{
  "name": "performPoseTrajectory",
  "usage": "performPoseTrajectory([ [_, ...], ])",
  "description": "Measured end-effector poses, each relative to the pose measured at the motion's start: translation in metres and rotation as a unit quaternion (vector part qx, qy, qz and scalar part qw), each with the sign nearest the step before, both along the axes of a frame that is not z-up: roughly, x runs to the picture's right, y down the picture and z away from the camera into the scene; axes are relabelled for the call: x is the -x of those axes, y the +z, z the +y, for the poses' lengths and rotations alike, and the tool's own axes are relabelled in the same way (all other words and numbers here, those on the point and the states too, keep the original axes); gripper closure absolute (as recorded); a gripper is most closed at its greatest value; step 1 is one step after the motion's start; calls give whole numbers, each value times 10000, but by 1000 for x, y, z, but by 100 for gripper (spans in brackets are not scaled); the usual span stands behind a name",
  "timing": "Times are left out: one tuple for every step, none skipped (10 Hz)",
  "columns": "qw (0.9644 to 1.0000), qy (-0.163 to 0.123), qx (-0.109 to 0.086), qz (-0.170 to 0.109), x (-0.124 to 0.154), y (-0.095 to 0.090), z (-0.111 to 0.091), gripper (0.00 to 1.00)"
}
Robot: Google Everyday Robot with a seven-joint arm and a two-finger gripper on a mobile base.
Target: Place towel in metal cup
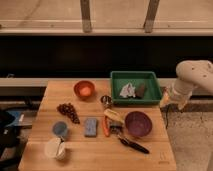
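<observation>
A crumpled white towel [127, 90] lies inside the green tray [134, 75] at the back right of the wooden table. A small metal cup [106, 101] stands upright on the table just left of the tray's front left corner. My white arm comes in from the right. Its gripper [169, 101] hangs beside the table's right edge, right of the tray and apart from the towel and the cup.
A dark object [141, 90] lies next to the towel in the tray. On the table are an orange bowl [84, 89], grapes [67, 111], a blue cup [60, 129], a blue sponge [91, 126], a carrot [105, 126], a purple bowl [138, 123] and a black tool [132, 145].
</observation>
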State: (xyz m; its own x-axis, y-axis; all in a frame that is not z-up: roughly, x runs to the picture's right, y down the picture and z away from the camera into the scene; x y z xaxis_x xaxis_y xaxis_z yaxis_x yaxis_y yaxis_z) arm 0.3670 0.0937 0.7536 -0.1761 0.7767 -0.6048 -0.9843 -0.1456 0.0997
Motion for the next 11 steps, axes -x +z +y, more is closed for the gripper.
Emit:
performPoseTrajectory([
  [10000, 0, 0, 0, 0, 0, 0, 36],
  [10000, 0, 0, 0, 0, 0, 0, 36],
  [10000, 0, 0, 0, 0, 0, 0, 36],
  [10000, -1, 0, 0, 0, 0, 0, 36],
  [10000, -8, -1, -10, 0, 0, 0, 36],
  [9999, -71, -52, -101, 1, 2, -3, 36],
  [9996, -140, -123, -200, 4, 4, -7, 36],
  [9986, -262, -274, -378, 16, 10, -17, 36],
  [9973, -358, -400, -509, 26, 14, -27, 36],
  [9952, -458, -538, -678, 39, 19, -38, 36],
  [9918, -589, -704, -891, 55, 24, -51, 36],
])
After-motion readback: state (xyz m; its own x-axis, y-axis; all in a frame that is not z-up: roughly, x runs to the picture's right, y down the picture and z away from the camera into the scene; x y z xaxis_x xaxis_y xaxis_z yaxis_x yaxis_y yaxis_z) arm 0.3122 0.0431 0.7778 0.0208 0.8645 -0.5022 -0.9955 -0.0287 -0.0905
